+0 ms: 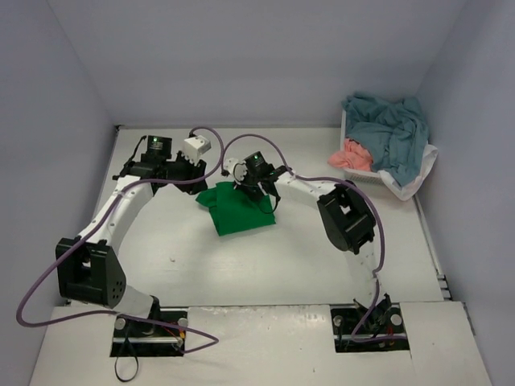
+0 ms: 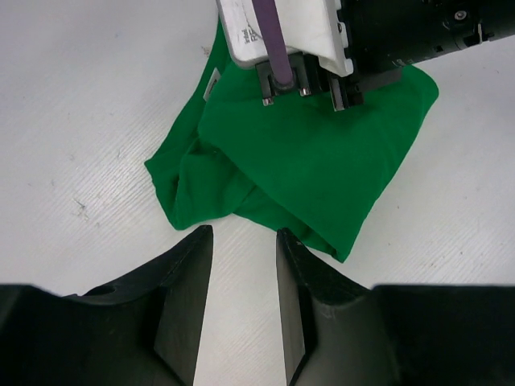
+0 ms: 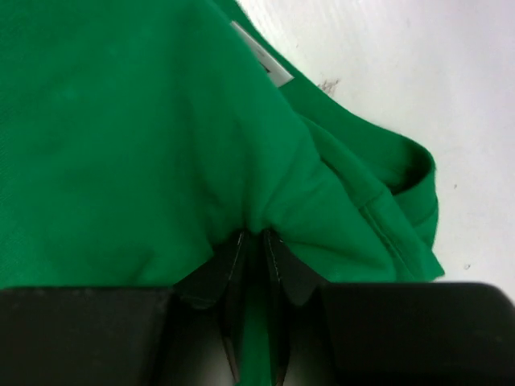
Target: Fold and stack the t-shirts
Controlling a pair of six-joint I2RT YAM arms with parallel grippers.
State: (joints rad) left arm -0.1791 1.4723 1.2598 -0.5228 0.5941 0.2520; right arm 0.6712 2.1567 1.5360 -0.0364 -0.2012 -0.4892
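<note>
Pinching green t-shirt (image 3: 145, 137) fold betw. fingertips: right gripper (image 3: 253, 241). Left gripper (image 2: 244, 237) spread, empty. Risk: shallow bite, cloth slips on lift.

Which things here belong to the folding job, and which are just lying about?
Job: green shirt; teal shirt; pink shirt.
Just there: basket; table.

The table (image 1: 282, 265) carries 1 green t-shirt (image 1: 239, 211) and 1 white mesh basket (image 1: 360, 176). Its heap shows 1 salmon pink t-shirt (image 1: 352, 154), 1 white cloth (image 1: 418, 173) and teal cloth (image 1: 386, 129) that could be 1 t-shirt or 2. There are 2 robot arms, the left arm (image 1: 113, 213) and the right arm (image 1: 346, 217), and 2 grippers: 1 left gripper (image 2: 244, 237) and 1 right gripper (image 3: 253, 241).
</note>
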